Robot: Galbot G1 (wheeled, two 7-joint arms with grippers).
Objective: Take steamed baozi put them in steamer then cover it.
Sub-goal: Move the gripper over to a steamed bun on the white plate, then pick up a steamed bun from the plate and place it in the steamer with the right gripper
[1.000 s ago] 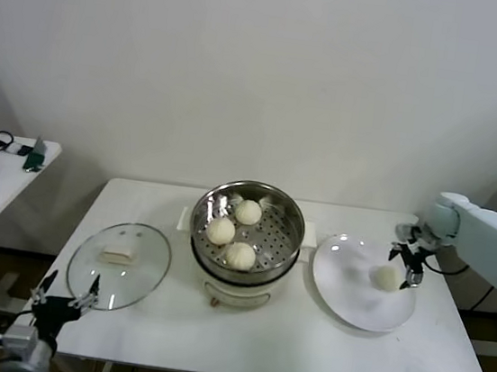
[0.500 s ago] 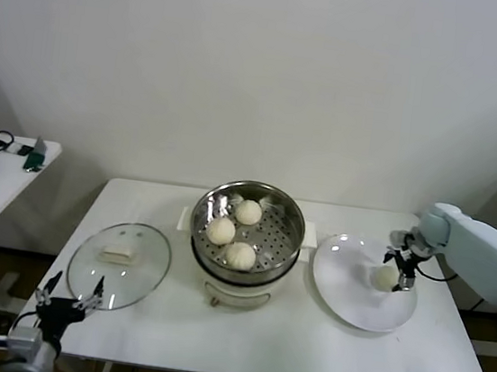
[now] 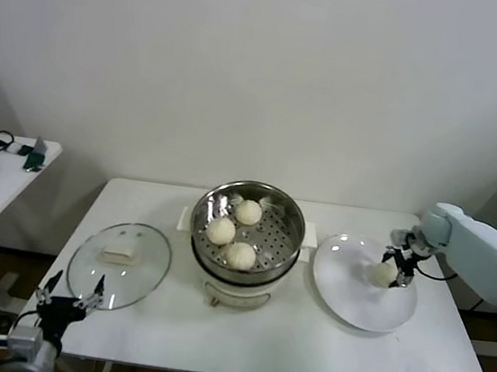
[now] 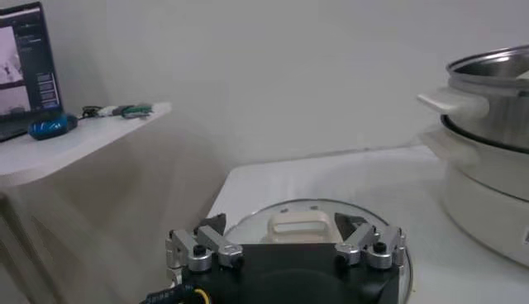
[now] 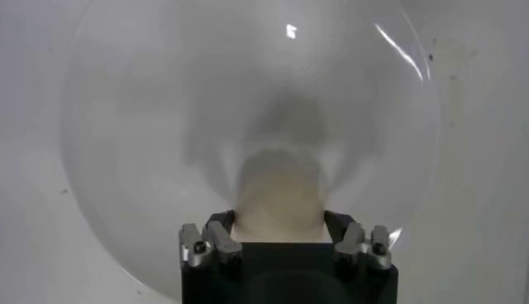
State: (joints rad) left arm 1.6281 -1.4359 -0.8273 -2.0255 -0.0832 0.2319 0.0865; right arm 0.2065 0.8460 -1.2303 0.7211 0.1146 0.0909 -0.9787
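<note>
While left gripper (image 3: 69,297) idles wide (off-table), right gripper (image 3: 395,268) straddles plate's baozi (image 3: 384,273).

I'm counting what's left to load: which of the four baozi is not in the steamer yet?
The baozi on the white plate, between the right tool's fingers. The other three sit inside the steamer.
</note>
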